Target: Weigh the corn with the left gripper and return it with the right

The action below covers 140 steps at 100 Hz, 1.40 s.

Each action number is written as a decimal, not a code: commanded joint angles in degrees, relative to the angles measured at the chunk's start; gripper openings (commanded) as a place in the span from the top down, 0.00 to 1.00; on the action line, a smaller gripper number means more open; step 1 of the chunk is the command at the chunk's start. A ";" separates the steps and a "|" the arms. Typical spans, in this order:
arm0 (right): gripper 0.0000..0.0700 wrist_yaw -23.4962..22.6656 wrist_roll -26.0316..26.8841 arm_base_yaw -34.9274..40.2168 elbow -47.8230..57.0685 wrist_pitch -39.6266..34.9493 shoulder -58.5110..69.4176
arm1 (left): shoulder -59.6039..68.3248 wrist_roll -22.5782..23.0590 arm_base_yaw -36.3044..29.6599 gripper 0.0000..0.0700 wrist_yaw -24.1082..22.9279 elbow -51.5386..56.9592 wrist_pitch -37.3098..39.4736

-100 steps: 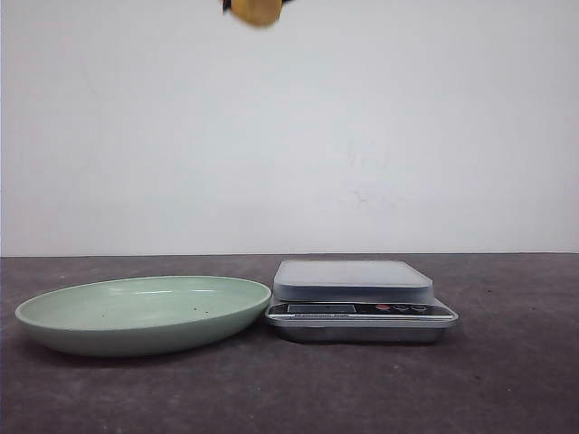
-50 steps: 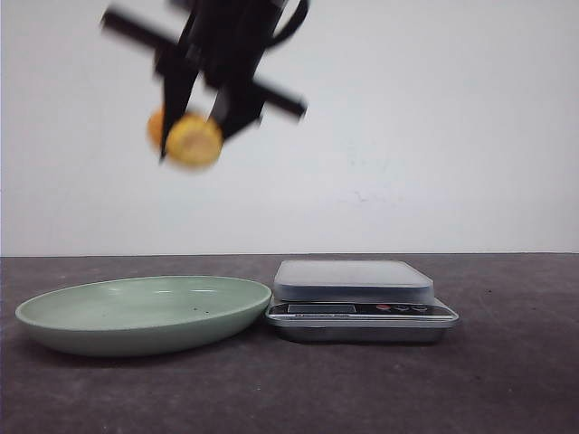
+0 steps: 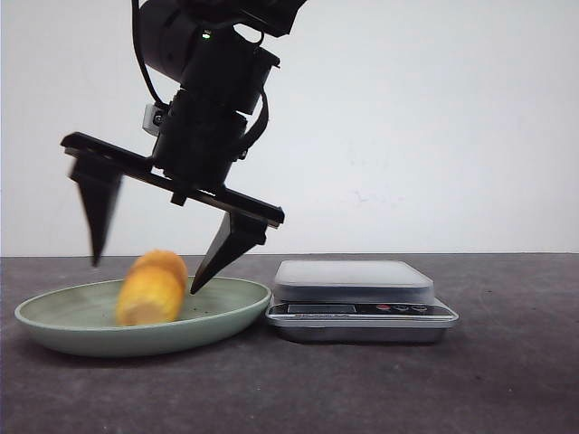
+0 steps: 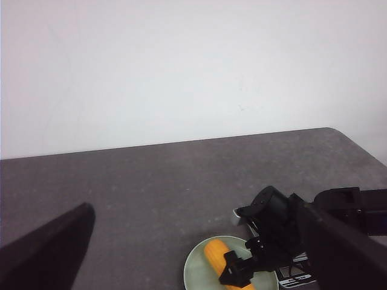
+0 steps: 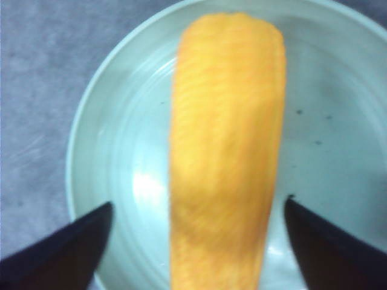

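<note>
The corn point(image 3: 152, 288) lies in the pale green plate point(image 3: 54, 316), the right gripper point(image 3: 143, 264) spread wide above it.

1. Light is even and soft across the room — the white wall point(image 3: 434, 127) reads bright, almost washed out, with no hard glare.
2. The dark table point(image 3: 362, 389) shows only faint, diffuse shadow under the green plate point(image 3: 54, 330) and the scale point(image 3: 362, 312).
3. In the front view the corn point(image 3: 152, 287) is slightly smeared by motion blur, and so is the left fingertip point(image 3: 95, 212).
4. The right wrist view is soft throughout — the corn point(image 5: 227, 151) is out of focus, and a pale highlight sits on the plate point(image 5: 142, 187).
</note>
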 commanded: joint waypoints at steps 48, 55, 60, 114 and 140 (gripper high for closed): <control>0.47 13.20 -26.60 0.02 3.43 -4.13 -27.67 | 0.31 -0.50 -0.46 0.00 -0.31 0.52 -1.66; 0.80 16.81 -30.73 0.87 3.41 -6.62 -32.87 | 0.33 -0.59 -0.46 0.26 -0.31 0.00 -1.66; 1.00 19.47 -33.07 1.68 3.41 -8.02 -36.17 | 0.31 -1.38 -0.46 0.58 -0.31 -0.61 -1.66; 1.00 28.55 -44.78 9.70 -19.61 21.79 -57.83 | -2.49 -1.75 -0.46 1.00 0.74 -26.08 17.33; 1.00 28.55 -44.57 9.60 -21.81 16.24 -58.10 | -1.53 -9.22 -0.46 1.00 0.76 -29.29 11.19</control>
